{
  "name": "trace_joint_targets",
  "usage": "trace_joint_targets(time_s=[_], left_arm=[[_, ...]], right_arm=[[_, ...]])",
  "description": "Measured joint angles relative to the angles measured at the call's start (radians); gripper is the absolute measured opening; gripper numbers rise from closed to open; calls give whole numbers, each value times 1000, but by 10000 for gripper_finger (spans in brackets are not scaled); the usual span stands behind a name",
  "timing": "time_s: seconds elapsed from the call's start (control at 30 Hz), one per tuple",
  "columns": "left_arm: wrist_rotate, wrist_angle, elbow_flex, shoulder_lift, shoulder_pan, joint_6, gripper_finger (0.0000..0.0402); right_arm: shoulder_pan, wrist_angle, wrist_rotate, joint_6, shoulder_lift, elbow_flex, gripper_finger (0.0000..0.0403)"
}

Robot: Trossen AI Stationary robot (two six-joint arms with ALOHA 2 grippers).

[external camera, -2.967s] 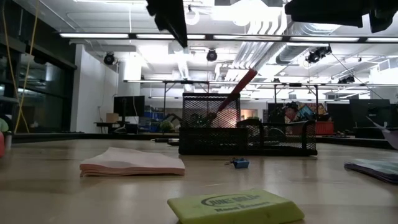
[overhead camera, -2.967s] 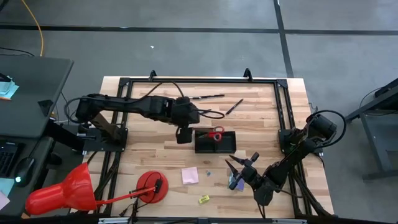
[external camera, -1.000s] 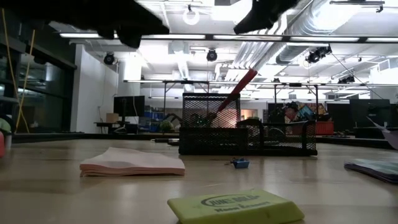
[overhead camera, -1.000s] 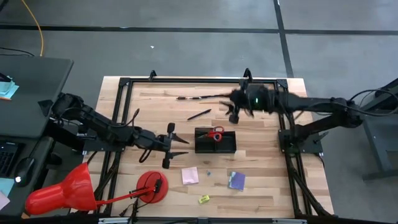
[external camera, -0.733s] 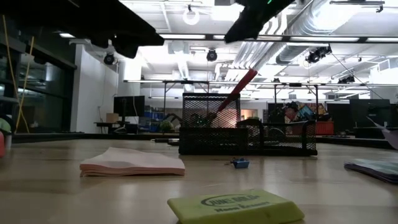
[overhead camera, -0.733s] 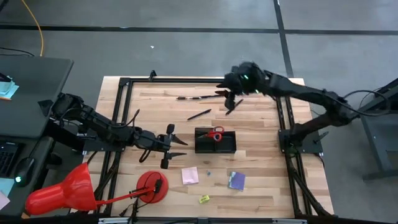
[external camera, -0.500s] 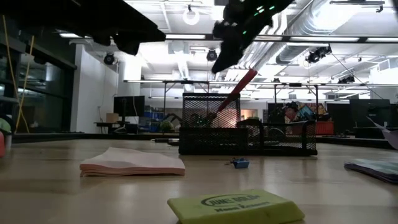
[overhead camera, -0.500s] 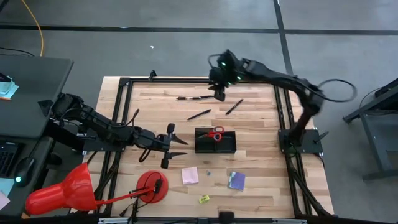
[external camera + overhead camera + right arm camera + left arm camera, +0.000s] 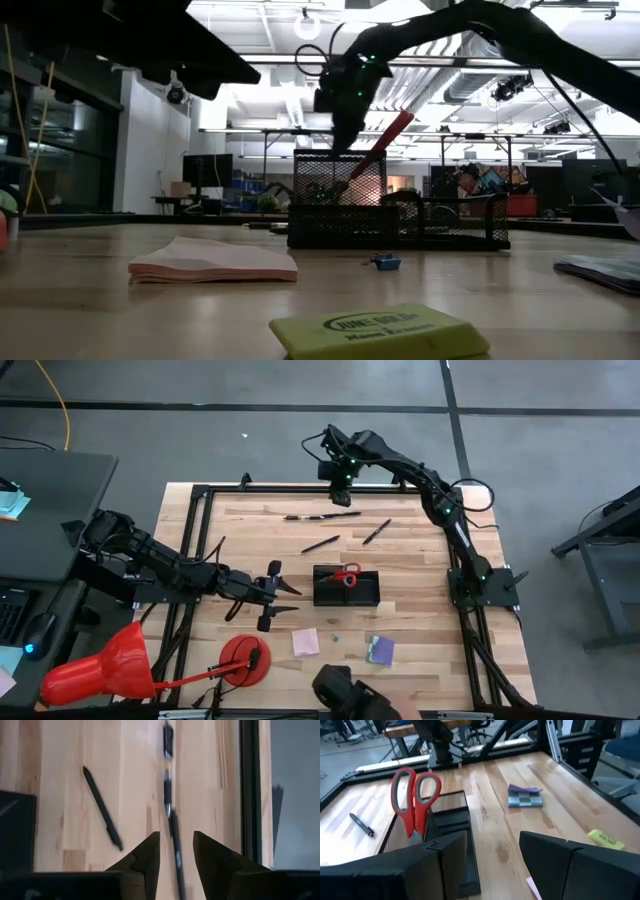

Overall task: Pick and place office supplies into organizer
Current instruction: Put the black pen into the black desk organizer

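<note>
Swinging across from the bench's (image 9: 420, 575) near side, the right gripper (image 9: 340, 482) now hangs narrowly open over the far pens (image 9: 168, 785); the left gripper (image 9: 283, 596), fingers wide, waits beside the organizer (image 9: 346, 587) holding scissors (image 9: 345, 575).

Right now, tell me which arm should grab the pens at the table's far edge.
The right. Its open gripper hangs over the pens near the far rail, fingers straddling one. The left gripper waits open beside the organizer, farther away.

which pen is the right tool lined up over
The right tool hangs open above the long pair of pens lying end to end by the table's far rail, not the two slanted pens nearer the organizer.
</note>
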Motion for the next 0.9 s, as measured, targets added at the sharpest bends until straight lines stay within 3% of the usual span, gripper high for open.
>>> trace_joint_targets(time_s=[0.23,0.4,0.53,0.77,0.9], left_arm=[[-10,53,0,-15,0,48,175],[-11,100,1,-13,0,55,175],[-28,83,1,-4,1,78,175],[-97,59,1,-5,1,113,175],[-135,50,1,-5,0,112,175]], right_arm=[[38,94,7,-15,-10,-66,110],[64,-9,-150,-43,-12,-49,110],[71,-14,-198,-51,-17,-50,110],[58,-89,-639,-95,-108,-50,110],[55,-152,-1084,-256,-154,-52,110]])
